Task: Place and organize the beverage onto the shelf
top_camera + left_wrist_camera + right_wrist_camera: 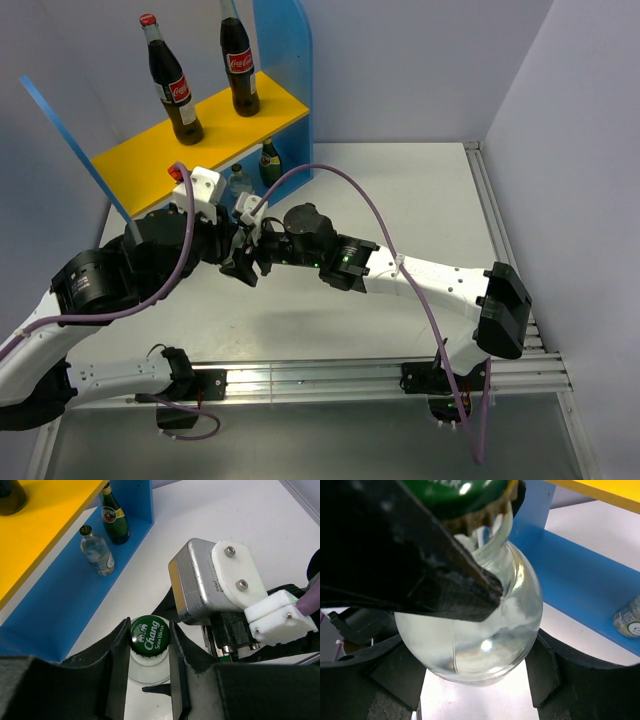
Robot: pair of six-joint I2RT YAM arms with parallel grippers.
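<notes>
Small clear glass bottle (148, 656) with a green crown cap (149, 635) printed "Chang Soda Water". It is held in the air just in front of the shelf (130, 160), toward 6 o'clock from the lower blue board (60, 600). The left gripper (146, 641) is pinching the cap from 9 and 3 o'clock. The right gripper (470, 680) is clasping the rounded body lower down. The glass is likely proving rigid, smooth, slippery and breakable, and fairly heavy if filled. The crimped cap rim and the neck beneath are probably offering the surest hold.
</notes>
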